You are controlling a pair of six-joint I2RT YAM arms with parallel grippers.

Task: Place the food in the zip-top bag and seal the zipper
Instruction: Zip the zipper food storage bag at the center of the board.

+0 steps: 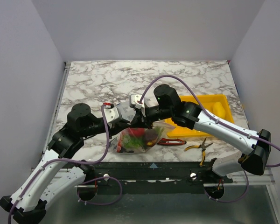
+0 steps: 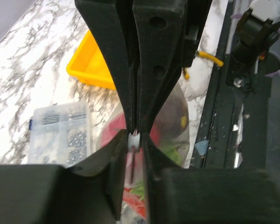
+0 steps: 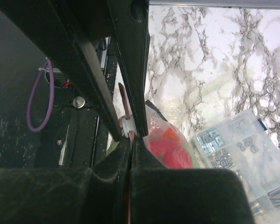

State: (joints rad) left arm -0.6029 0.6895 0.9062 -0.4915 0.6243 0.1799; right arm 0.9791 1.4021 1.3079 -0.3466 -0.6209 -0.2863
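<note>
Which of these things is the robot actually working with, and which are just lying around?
In use: clear bag, toy food inside it, pink zipper strip.
Lying about: yellow tray, pliers, red-handled tool, box of small parts.

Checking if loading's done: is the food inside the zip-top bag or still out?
Inside: red and green food shows through the clear zip-top bag. Whether the yellow lump in the tray is food, cannot tell.
</note>
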